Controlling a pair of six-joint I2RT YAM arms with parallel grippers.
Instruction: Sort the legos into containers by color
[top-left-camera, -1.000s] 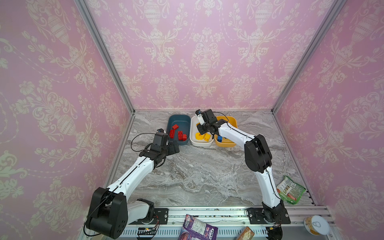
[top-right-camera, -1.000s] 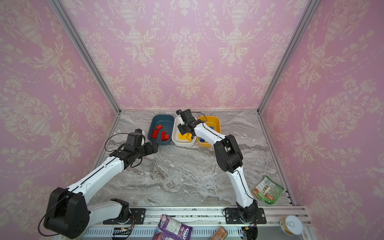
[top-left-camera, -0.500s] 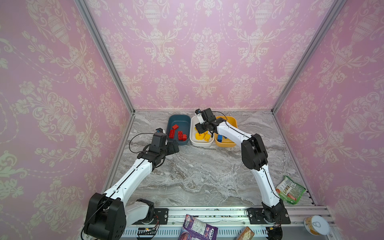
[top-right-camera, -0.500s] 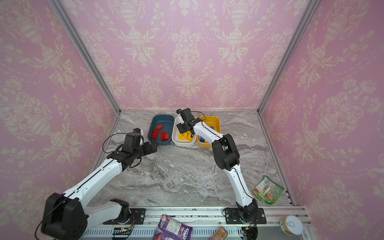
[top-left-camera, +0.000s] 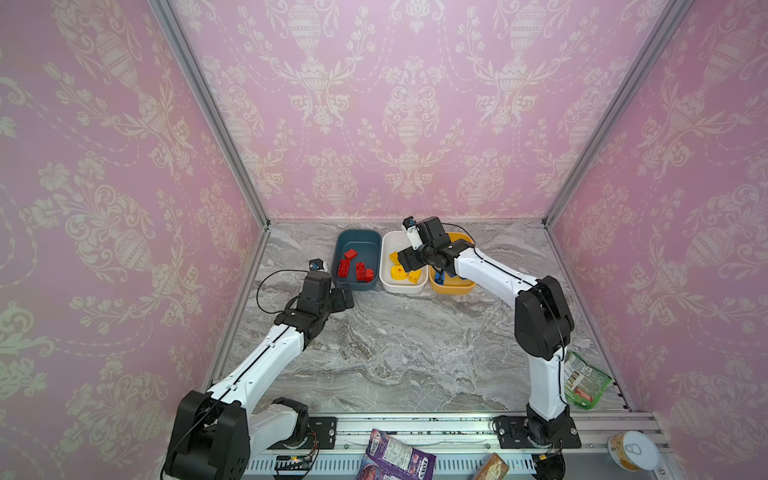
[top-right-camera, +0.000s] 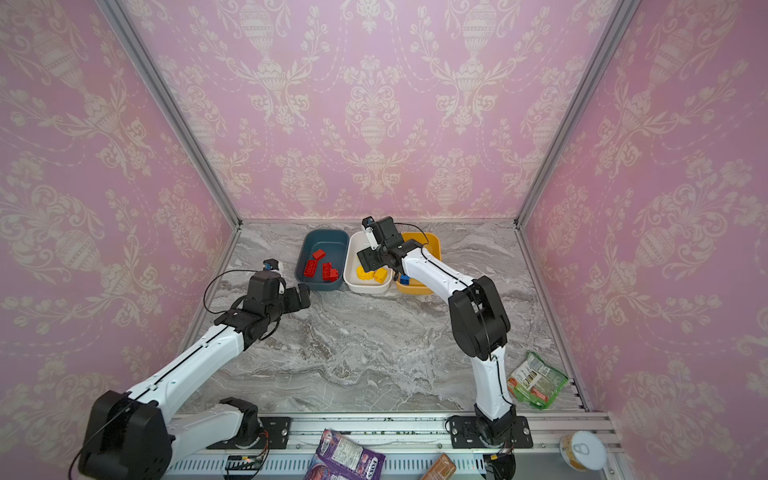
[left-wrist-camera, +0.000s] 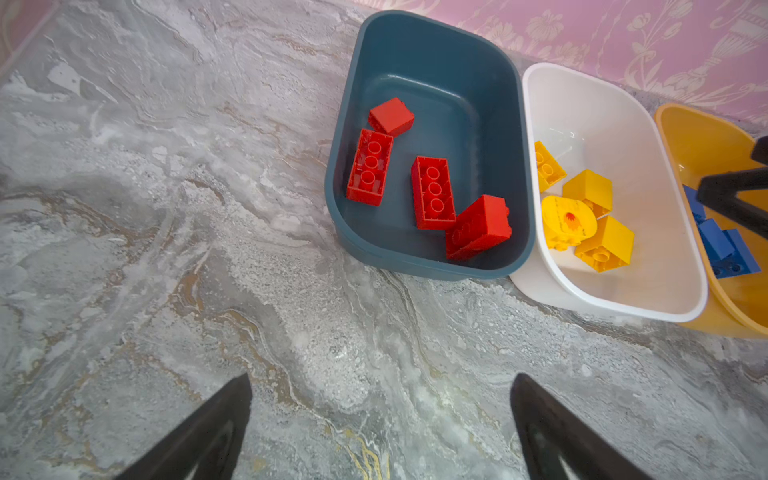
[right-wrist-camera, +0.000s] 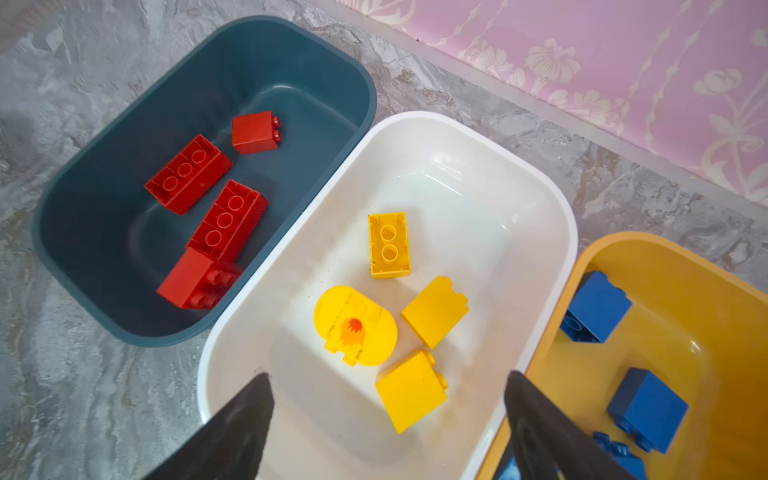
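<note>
Three containers stand side by side at the back. The teal tub (top-left-camera: 365, 245) (left-wrist-camera: 436, 83) holds several red legos (top-left-camera: 344, 267) (left-wrist-camera: 432, 193). Several yellow legos (right-wrist-camera: 411, 390) and a round yellow piece (right-wrist-camera: 355, 326) lie in the white tub (top-left-camera: 392, 249) (right-wrist-camera: 457, 187). Blue legos (right-wrist-camera: 646, 409) (top-left-camera: 440, 277) lie in the yellow-orange tub (top-left-camera: 461, 286) (right-wrist-camera: 665, 270). My right gripper (top-left-camera: 409, 259) (right-wrist-camera: 388, 374) hangs open above the white tub, empty, a yellow brick just below it. My left gripper (top-left-camera: 347, 297) (left-wrist-camera: 380, 376) is open over bare tabletop, in front of the teal tub's near-left corner.
A green snack packet (top-left-camera: 582, 380) lies at the table's right front edge beside the right arm's base. A purple packet (top-left-camera: 395, 457), a brown packet (top-left-camera: 492, 467) and a tin can (top-left-camera: 631, 449) sit on the front rail. Pink walls close in three sides.
My right gripper's jaws have spread wide above the white tub. The left arm has hardly moved.
</note>
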